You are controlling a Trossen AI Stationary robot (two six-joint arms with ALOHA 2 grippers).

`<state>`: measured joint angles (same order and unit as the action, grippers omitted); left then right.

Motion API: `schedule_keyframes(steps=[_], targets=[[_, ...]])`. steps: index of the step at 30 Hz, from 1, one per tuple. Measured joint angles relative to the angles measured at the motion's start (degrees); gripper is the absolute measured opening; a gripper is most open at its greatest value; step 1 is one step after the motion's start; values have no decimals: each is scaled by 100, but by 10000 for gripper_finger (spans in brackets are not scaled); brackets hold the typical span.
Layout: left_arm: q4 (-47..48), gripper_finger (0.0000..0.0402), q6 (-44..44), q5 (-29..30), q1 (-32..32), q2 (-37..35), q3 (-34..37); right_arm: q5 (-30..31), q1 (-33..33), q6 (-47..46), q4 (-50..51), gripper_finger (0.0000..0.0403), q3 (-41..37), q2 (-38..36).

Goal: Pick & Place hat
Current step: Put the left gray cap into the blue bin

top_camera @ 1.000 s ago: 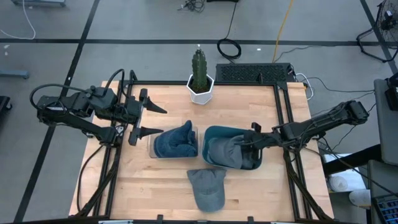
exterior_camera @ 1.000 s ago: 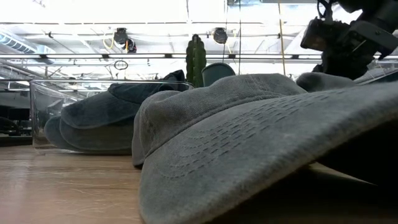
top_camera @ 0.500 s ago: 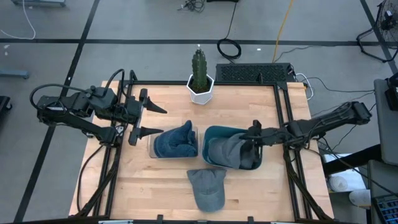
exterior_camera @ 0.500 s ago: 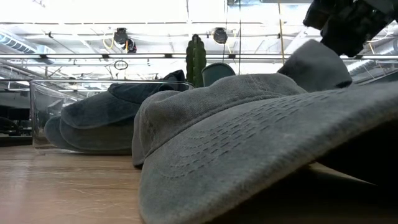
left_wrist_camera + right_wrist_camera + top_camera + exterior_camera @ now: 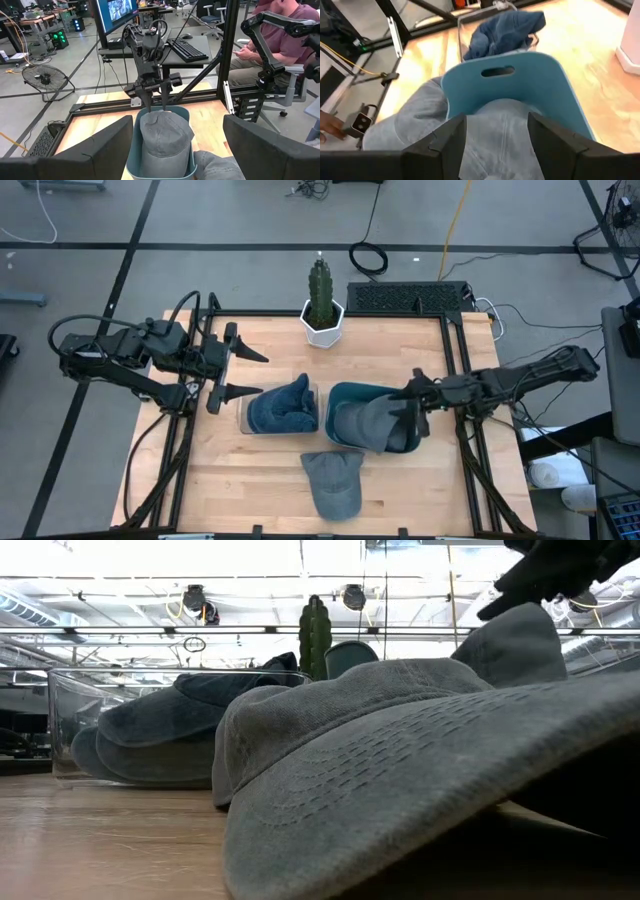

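A grey hat (image 5: 362,423) lies in the teal bin (image 5: 336,394), with one part over the bin's near rim and another part standing up (image 5: 512,640). My right gripper (image 5: 413,408) is open just above that raised part, at the bin's right end; its fingers (image 5: 449,142) are partly apart over the hat (image 5: 500,140). A second grey hat (image 5: 333,483) lies flat on the table near the front edge. A blue hat (image 5: 282,408) sits in a clear container (image 5: 243,416). My left gripper (image 5: 262,374) waits open at the table's left, above the surface. My right gripper stands open over the grey hat's raised part (image 5: 162,120), its fingers pointing slantwise down from the table's right. Whether a fingertip (image 5: 485,612) touches the cloth I cannot tell.
A potted cactus (image 5: 322,305) stands at the far edge. A keyboard (image 5: 408,297) lies beyond the table's near right corner. A person (image 5: 285,45) sits behind the right arm's side. Bare wood shows at the near left and near right.
My right gripper has opened and let go of the grey hat. It has risen. The hat stays in the teal bin, with one part pulled up into a peak.
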<state>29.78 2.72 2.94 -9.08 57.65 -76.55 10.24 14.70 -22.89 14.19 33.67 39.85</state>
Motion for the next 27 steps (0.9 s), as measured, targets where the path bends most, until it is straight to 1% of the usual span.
schedule_keyframes(steps=[3, 5, 7, 10, 12, 13, 15, 18, 20, 22, 23, 25, 27], targets=[[0, 319, 0, 0, -2, 0, 0, -2, 0, 71, -150, 200, 0, -115], [0, 319, 1, 0, -2, 0, 0, -6, 3, 115, -488, 200, 0, -121], [0, 319, 2, 0, -2, 0, 0, -133, 16, 133, -1002, 199, -1, -57], [0, 319, 2, 0, -2, 0, 0, -379, 170, 268, -2149, 188, 22, 146], [0, 319, 1, 0, -2, 0, 0, -606, 371, 508, -2436, 172, 302, 361], [0, 319, 1, 0, -1, -1, 0, -605, 506, 666, -2423, 162, 502, 498], [0, 319, 0, 0, 0, 0, 0, -518, 791, 984, -2057, 137, 926, 831], [0, 319, 0, 0, 0, 0, 0, -27, 1128, 1363, -1100, 89, 1618, 1525], [0, 319, 1, 0, -2, -1, 0, 331, 1264, 1417, -416, 48, 1973, 2011], [-3, 319, 2, 0, 0, 0, 0, 646, 1324, 1397, -206, 14, 2169, 2472], [-2, 319, 1, 0, -1, 0, 0, 768, 1331, 1340, -211, 8, 2190, 2686], [-4, 319, 0, 0, 0, 0, 0, 918, 1329, 1111, -141, 13, 2188, 3055], [-2, 319, 2, 0, 0, -2, 0, 927, 1270, 793, 13, 15, 2188, 3401]])
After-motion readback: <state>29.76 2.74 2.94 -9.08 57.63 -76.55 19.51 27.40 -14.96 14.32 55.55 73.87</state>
